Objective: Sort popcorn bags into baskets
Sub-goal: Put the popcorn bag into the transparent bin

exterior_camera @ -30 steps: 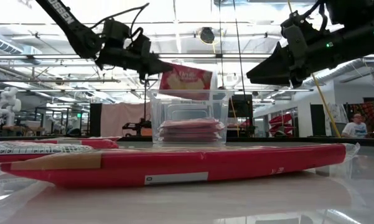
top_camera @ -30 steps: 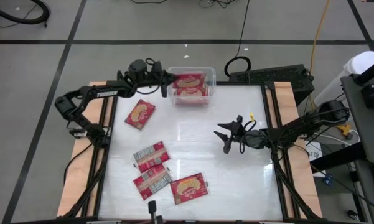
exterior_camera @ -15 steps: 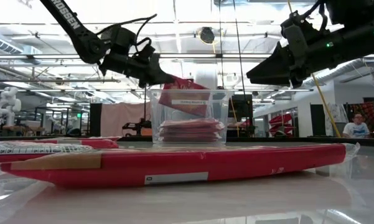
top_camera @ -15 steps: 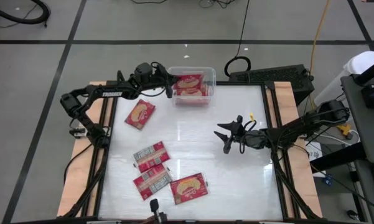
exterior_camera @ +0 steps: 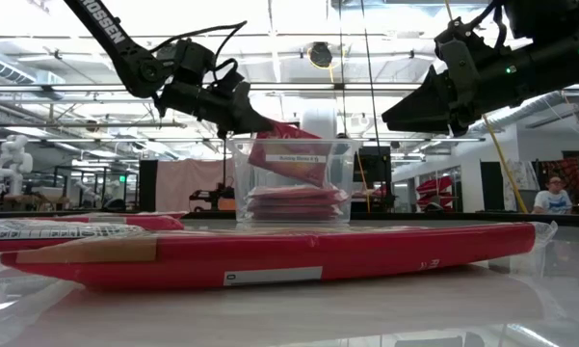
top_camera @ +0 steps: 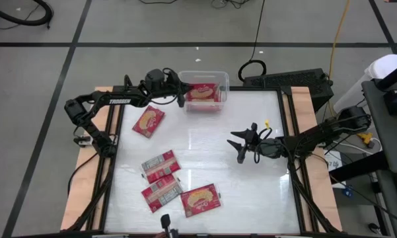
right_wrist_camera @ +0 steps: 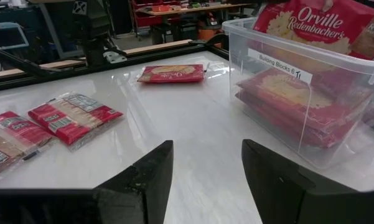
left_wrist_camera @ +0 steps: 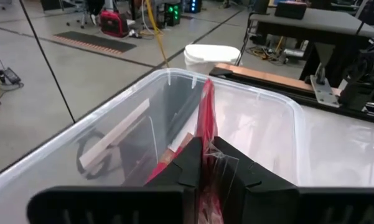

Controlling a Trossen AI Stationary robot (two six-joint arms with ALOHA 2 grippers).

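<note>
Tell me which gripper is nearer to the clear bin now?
The left. The left gripper is at the clear bin, its fingers pinching a popcorn bag over the opening. The right gripper hovers open over mid-table, well away.

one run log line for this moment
left gripper: lowering popcorn bag into bin | right gripper: open, idle mid-table | four bags left on table

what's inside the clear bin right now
A stack of red popcorn bags lies in the clear bin. Above it a tilted bag is pinched by the left tool. How many are stacked can't be counted.
</note>
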